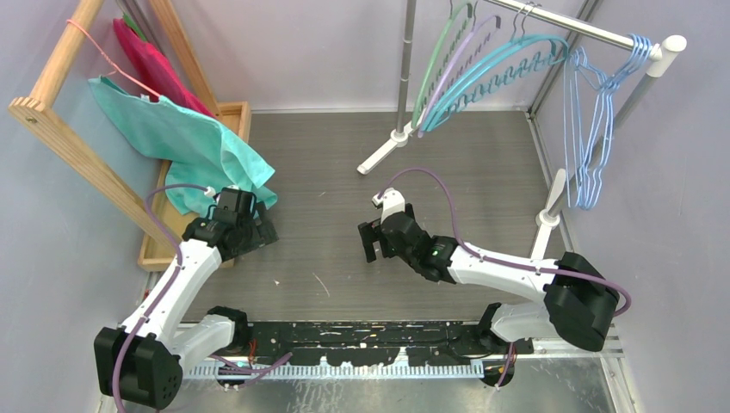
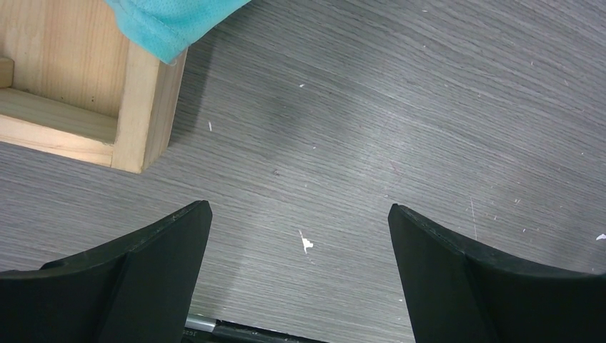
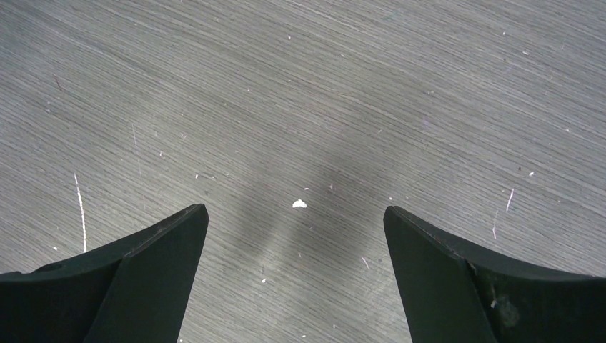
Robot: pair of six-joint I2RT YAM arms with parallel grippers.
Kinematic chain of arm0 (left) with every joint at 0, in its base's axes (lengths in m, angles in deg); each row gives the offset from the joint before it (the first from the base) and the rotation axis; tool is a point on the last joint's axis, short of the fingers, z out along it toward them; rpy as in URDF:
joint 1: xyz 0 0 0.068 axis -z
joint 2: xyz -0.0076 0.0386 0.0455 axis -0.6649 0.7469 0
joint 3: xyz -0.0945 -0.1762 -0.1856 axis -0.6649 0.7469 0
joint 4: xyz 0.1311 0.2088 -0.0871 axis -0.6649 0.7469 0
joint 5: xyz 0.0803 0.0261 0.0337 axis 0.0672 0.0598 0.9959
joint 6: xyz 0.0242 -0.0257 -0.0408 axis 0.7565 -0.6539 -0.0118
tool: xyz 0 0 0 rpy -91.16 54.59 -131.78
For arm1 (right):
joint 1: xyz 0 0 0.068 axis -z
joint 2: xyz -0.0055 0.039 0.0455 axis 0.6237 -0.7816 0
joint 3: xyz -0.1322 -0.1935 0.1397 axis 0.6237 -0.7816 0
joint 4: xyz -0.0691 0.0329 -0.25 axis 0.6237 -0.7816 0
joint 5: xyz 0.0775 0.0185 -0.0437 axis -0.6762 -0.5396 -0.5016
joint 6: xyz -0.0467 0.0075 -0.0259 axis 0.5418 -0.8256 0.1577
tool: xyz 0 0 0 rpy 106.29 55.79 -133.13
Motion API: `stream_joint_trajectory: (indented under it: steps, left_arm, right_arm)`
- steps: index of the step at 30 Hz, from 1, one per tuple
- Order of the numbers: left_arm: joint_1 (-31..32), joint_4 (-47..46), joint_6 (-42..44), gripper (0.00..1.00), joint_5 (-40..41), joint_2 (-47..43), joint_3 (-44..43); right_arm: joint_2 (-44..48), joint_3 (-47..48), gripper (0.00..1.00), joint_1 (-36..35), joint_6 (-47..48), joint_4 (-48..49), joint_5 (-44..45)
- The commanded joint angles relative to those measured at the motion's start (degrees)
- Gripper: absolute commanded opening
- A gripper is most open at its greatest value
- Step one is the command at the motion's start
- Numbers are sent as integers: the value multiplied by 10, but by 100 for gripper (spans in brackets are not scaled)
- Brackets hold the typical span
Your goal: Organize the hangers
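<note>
a: how far along was the hanger job when you looked?

b: it looked largely sorted. the light-blue wire hangers [image 1: 594, 146] hung bunched at the right end of the silver rail [image 1: 594, 33], by its white joint. the arched hangers [image 1: 482, 73] hung together further left on the same rail. i saw none lying on the desk [image 1: 327, 163].

a: anything left to do?

b: hard to tell. a thin pink wire hanger [image 1: 110, 65] hung on the wooden frame [image 1: 60, 56] at far left, with a teal cloth [image 1: 189, 146] draped below it. i judged that outside the job.

a: what were the hangers like?

b: the wire ones were thin and roughly triangular. the arched ones were larger, in teal, green and lilac, with smooth curved tops, zigzag lower bars and metal hooks. the desk was grey with fine grain lines and white flecks.

a: and the arms?

b: the left end effector [image 2: 300, 214] was spread wide over bare desk, near a pale corner of the wooden frame. the right end effector [image 3: 295, 214] was spread wide too, near the desk's middle. neither pinched anything, and both were well apart from the rail.
</note>
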Motion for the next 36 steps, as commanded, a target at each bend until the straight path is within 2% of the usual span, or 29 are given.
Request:
stream_joint_trajectory:
  steps: [1,36]
  left_arm:
    - [2,-22,10,98,5,-5,1]
    - [2,-25,15,98,13,-2,2]
  right_arm:
    - [9,0,100,7,-5,35,-12]
    - [2,-16,100,41,-16,48,-57]
